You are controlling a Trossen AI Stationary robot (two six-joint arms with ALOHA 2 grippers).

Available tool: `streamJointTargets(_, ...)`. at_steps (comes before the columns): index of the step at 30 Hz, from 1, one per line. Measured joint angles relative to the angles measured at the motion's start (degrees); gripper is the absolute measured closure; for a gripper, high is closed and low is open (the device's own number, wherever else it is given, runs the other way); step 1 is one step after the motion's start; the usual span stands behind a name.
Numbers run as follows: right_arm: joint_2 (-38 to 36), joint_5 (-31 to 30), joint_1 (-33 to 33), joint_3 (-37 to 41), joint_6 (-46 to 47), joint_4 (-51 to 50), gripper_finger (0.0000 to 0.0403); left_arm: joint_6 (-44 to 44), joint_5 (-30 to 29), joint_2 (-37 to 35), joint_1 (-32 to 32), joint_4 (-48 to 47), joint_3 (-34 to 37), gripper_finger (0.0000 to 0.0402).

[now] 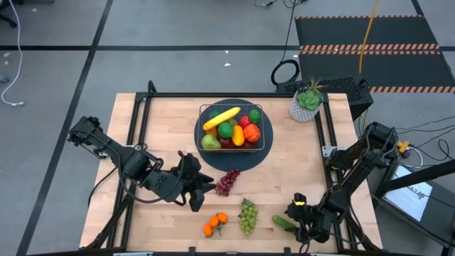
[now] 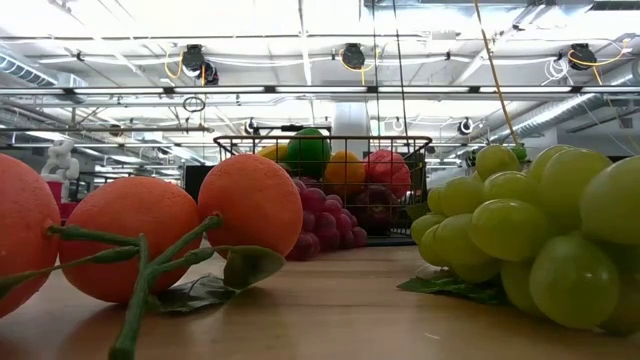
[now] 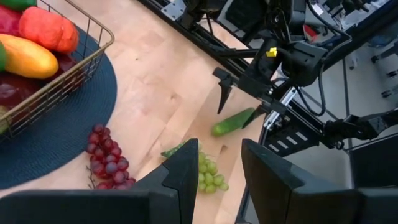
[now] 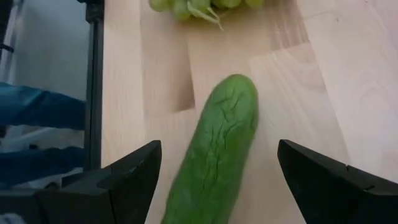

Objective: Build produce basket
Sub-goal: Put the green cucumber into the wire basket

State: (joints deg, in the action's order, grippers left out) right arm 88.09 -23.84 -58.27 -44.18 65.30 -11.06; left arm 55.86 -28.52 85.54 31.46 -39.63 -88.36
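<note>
R wrist only – cucumber (image 4: 214, 149) betw. open pincer (image 4: 217, 177).

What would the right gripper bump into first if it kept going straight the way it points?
Most likely the cucumber: it lies between the right gripper's open fingers, straight ahead. Beyond it sit the green grapes. How near the cucumber is, I can't tell.

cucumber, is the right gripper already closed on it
No, in the right wrist view the cucumber lies on the table between the right gripper's open fingers, untouched.
</note>
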Motion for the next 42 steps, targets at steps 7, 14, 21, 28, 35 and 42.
streamJointTargets(7,4.2,-0.1,1.0,0.0,-1.2,1.5,0.009,-0.9,-0.1,0.0,-0.7,0.0,0.0,0.0279)
streamJointTargets(14,9.6,-1.8,1.5,-0.4,-2.7,8.2,0.011,-1.8,-0.1,0.0,-1.5,0.1,0.0,0.0279)
streamJointTargets(21,8.3,0.2,1.7,-0.3,0.0,7.4,0.0225,-2.4,-0.1,0.0,-1.4,-0.4,0.0,0.0279)
streamJointTargets(28,3.2,1.1,3.0,-0.3,0.2,7.3,0.0282,-3.8,0.0,0.0,-2.0,-1.1,0.0,0.0279)
streamJointTargets(35,-6.9,0.1,8.9,-0.3,0.0,6.5,0.0241,-5.2,0.3,0.0,-2.2,-3.2,0.0,0.0279)
streamJointTargets(42,-21.0,-0.2,17.9,-0.3,-1.8,6.6,0.0251,-3.5,7.4,-2.1,-5.8,-3.1,0.0,0.0279)
